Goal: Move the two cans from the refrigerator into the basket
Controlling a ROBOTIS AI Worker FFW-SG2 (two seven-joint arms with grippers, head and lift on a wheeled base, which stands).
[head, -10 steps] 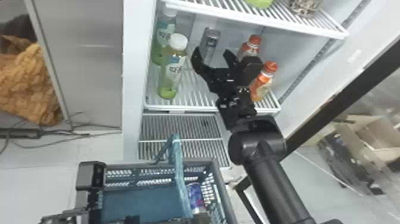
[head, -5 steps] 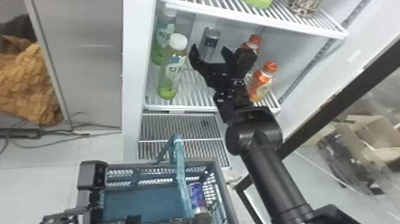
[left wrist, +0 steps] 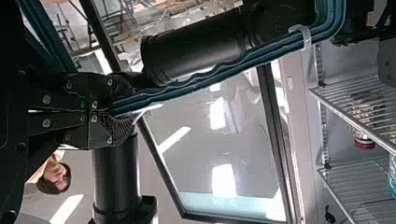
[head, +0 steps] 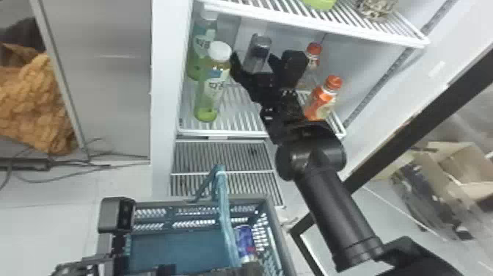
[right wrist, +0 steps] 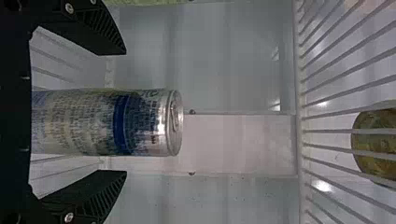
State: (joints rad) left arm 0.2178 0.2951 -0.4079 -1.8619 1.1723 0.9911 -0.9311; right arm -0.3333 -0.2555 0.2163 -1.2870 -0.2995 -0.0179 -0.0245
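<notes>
On the refrigerator shelf, a silver-and-blue can (head: 258,54) stands upright between the spread fingers of my right gripper (head: 254,65). The right wrist view has this can (right wrist: 105,122) midway between the open fingers of the right gripper (right wrist: 122,112), with a gap on either side. Another can (head: 244,240), blue, is inside the basket (head: 234,200) at its right side. My left gripper (head: 96,263) is at the basket's left; in the left wrist view, the left gripper (left wrist: 120,111) is shut at the teal basket handle (left wrist: 201,79).
Green bottles (head: 212,86) stand left of the right gripper, and orange-capped bottles (head: 324,97) to its right. A wire shelf (head: 319,22) lies above. The refrigerator's black door frame (head: 422,117) slants down at the right.
My right gripper has advanced deeper over the shelf toward the silver can, shifting left, and its fingers are now on both sides of it. The basket has hardly moved.
</notes>
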